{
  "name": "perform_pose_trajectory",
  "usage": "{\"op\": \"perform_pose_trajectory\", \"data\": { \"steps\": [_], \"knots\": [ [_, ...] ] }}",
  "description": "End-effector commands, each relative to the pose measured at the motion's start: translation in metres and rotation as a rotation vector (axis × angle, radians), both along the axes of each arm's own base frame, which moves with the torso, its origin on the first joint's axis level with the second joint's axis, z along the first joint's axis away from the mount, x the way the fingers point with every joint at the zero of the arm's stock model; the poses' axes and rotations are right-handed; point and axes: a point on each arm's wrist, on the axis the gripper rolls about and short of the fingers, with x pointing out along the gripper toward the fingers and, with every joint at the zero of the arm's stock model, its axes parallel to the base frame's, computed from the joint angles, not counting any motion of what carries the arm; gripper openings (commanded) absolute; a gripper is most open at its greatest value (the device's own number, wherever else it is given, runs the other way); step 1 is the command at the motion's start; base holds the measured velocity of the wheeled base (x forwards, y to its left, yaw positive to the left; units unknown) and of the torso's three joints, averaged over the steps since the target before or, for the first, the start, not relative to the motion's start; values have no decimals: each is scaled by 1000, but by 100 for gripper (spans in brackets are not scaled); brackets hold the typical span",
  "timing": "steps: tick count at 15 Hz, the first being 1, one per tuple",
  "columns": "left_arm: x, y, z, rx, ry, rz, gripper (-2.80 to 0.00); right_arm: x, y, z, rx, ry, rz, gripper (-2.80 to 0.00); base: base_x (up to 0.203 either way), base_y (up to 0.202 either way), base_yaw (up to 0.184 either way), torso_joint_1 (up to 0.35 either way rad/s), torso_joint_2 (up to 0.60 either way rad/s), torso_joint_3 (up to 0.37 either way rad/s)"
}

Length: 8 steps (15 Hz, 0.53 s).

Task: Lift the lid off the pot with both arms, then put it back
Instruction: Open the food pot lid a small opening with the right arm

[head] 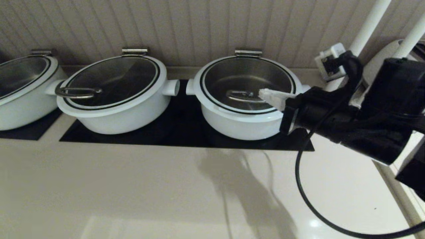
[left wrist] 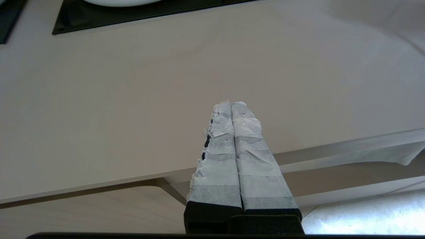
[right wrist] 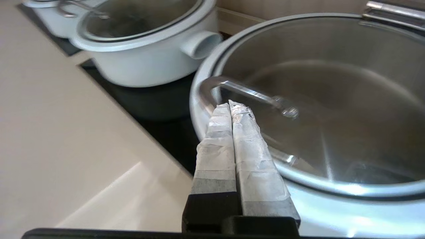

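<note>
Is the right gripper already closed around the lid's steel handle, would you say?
No, the right gripper is shut on nothing, its tips just short of the lid's handle.

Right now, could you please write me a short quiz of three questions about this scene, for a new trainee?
1. True or false: the right gripper has its fingers pressed together, holding nothing.
2. Which pot is the right gripper over? A) the pot on the right of the head view, B) the middle pot, C) the left pot.
3. Fill in: the left gripper hangs over the bare ____, away from every pot.

Key
1. True; its tips sit by the lid handle, not around it.
2. A
3. Counter
</note>
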Motion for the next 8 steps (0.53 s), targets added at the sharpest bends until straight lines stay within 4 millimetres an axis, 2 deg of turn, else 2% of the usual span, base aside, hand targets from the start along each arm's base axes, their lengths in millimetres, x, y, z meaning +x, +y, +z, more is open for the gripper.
{"op": "perform_pose_trajectory", "data": {
  "steps": [1,5,8],
  "knots": [
    [0,0,0,-1,0,-1,-280,-23,-7,13,19,-25,32,-280,0,0,0,0,0,0],
    [1,0,-4,-1,13,2,-280,-43,-7,-19,-55,79,79,-280,0,0,0,0,0,0],
    [1,0,-4,0,15,4,-280,-36,-1,-43,-81,153,84,-280,0,0,0,0,0,0]
  ]
}}
